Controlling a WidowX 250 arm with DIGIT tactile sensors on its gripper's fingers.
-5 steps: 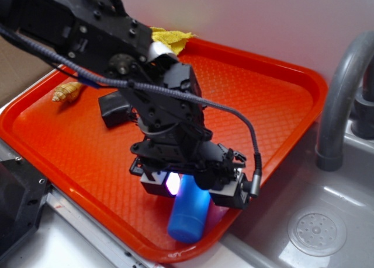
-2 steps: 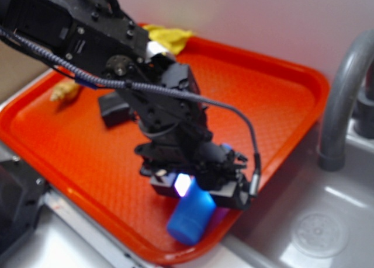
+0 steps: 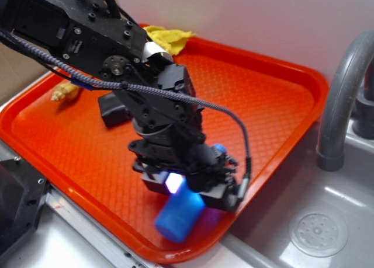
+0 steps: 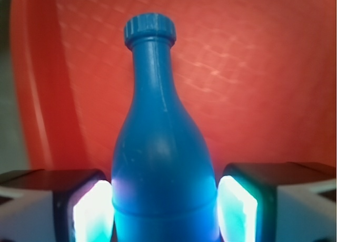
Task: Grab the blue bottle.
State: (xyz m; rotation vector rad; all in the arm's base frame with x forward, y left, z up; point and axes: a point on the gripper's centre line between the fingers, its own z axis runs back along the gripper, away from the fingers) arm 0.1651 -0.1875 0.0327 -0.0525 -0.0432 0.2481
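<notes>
- Blue bottle (image 4: 160, 163) between the two lit pads (image 4: 238, 207) of the gripper (image 3: 188, 189); body filling the gap, ribbed cap pointing away from the wrist camera over the orange tray (image 3: 274, 98).
- Pincer narrowed onto the bottle's lower body, a pad hard against each side in the wrist view; real pressure versus bare contact not settled by that close view, though probably gripped.
- Landmark for places: the orange tray. Bottle at the tray's near edge, toward the corner closest to the sink (image 3: 327, 221), base end jutting out below the gripper in the exterior view.
- Change over the last second: bottle's base swung from pointing at the tray's near corner to pointing more leftward, toward the near-left rim, and the gripper head shifted with it, slightly left and farther in from the rim.
- Meaning for the task: bottle now moving together with the gripper, so the grasp judged as made; lifting clear of the tray seemingly the remaining proof.
- Difference from the earlier frame: more of the cap end visible beyond the gripper, near the cable; bottle's exposed base shorter and rounder to the eye.
- Unchanged on the tray: black block (image 3: 114, 113) behind the arm, yellow cloth (image 3: 169, 37) at the far rim, small tan object (image 3: 65, 93) near the left rim.
- Grey faucet (image 3: 339, 98) beside the tray's right edge, well apart from the bottle.
</notes>
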